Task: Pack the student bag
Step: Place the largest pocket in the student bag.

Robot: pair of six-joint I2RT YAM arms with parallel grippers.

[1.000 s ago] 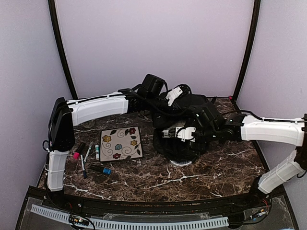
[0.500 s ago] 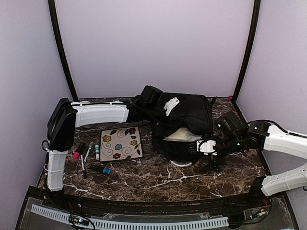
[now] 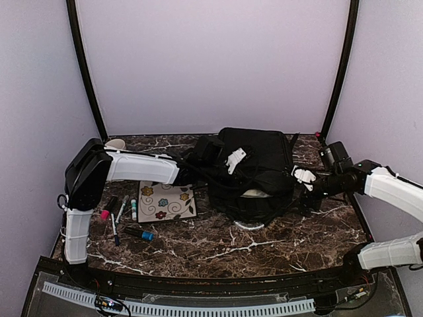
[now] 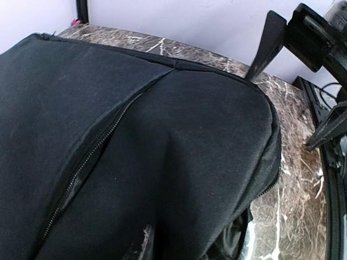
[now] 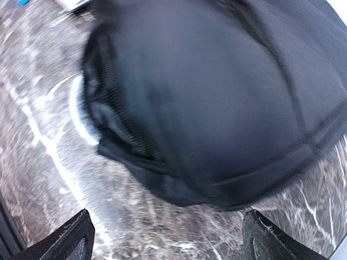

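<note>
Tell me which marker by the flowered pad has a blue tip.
The dark-bodied marker lying crosswise just in front of the flowered pad; the other markers lie left of it.

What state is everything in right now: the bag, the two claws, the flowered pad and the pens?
student bag: lying on the table, a gap at its near edge showing something pale inside.
right claw: open, holding nothing, by the bag's right edge.
left claw: over the bag's top; open or shut cannot be told.
flowered pad: lying flat, outside the bag.
pens: lying loose, outside the bag.
</note>
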